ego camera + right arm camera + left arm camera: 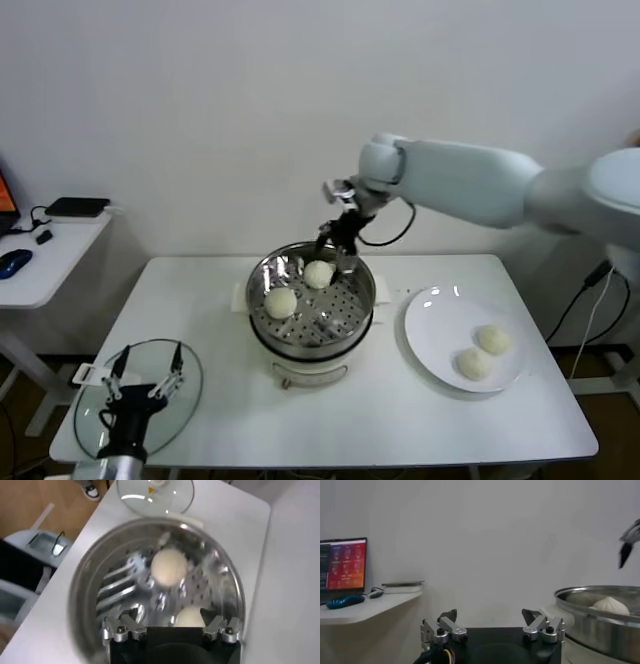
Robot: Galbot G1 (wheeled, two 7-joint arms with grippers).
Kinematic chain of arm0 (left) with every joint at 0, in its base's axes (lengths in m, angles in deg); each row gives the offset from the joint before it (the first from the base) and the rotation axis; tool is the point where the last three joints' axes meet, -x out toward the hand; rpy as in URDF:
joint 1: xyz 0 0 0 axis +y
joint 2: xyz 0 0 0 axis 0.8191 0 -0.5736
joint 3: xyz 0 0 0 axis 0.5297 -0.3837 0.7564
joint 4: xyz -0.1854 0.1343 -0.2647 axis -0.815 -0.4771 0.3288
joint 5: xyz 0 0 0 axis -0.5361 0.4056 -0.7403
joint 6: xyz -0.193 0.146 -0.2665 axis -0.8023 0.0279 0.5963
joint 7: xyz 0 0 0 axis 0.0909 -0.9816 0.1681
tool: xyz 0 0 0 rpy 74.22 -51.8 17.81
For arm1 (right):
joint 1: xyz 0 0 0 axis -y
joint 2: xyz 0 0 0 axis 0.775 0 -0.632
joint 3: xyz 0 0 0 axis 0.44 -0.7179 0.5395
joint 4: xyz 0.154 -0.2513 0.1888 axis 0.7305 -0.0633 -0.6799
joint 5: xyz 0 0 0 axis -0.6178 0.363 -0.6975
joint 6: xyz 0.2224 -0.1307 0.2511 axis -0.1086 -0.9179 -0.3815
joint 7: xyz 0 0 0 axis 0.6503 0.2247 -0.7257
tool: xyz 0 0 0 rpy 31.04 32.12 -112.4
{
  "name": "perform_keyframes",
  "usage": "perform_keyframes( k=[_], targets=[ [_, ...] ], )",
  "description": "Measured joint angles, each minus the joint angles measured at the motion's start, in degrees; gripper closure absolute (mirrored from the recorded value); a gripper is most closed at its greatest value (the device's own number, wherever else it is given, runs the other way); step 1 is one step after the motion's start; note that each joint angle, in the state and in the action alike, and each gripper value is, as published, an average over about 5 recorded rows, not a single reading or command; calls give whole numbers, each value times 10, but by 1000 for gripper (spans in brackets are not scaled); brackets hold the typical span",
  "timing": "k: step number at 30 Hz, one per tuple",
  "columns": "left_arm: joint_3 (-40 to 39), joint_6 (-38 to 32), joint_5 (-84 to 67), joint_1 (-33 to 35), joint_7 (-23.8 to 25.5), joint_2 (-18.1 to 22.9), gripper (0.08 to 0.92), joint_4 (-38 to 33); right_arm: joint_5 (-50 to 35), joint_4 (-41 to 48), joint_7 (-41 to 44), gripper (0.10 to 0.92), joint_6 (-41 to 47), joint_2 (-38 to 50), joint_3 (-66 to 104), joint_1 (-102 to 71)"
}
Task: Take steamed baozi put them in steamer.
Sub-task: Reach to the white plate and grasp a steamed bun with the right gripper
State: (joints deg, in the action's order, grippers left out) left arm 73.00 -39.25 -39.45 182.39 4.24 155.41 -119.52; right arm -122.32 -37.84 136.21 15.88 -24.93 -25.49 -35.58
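Head view. Right gripper (337, 247): fingers spread, empty, poised over the far rim of the steamer (312, 302), directly above one steamed baozi (319, 273). Left gripper (146, 381): fingers spread, empty, parked at the table's near left corner over the glass lid (185, 398). Steamer: centre of the white table (400, 420), holding two buns on the perforated tray, one at 12 o'clock, a second bun (281, 302) at 9 o'clock. White plate (432, 322): at 3 o'clock from the steamer, just beside it, carrying two more buns, far plate bun (493, 339) and near plate bun (474, 363), close together. Side desk (45, 268): at 9 o'clock, apart from the table, with blue mouse (14, 262) and black box (76, 207).

Left wrist view. Left gripper (493, 622): fingers wide apart, nothing between. Steamer rim (600, 610) ahead, one bun (611, 605) showing above it. Right gripper's dark fingertip (625, 553) above the pot. Lit monitor (342, 563) on the side desk.

Right wrist view. Right gripper (171, 624): fingers spread, empty, over the steamer interior (100, 580). One bun (169, 566) mid-tray; another bun (189, 616) just below the fingers, untouched. Glass lid (155, 495) on the table beyond.
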Motion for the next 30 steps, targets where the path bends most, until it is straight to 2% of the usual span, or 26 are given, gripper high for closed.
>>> perform_keyframes(
  k=[12, 22, 30],
  targets=[
    [-4, 8, 6, -5, -2, 0, 177, -9, 118, -117, 36, 203, -42, 204, -40, 51],
    [-5, 4, 9, 6, -3, 1, 177, -12, 243, -126, 42, 203, -51, 335, 13, -28],
    [-11, 3, 16, 11, -3, 3, 177, -13, 302, -120, 40, 203, -47, 376, 76, -132]
  ],
)
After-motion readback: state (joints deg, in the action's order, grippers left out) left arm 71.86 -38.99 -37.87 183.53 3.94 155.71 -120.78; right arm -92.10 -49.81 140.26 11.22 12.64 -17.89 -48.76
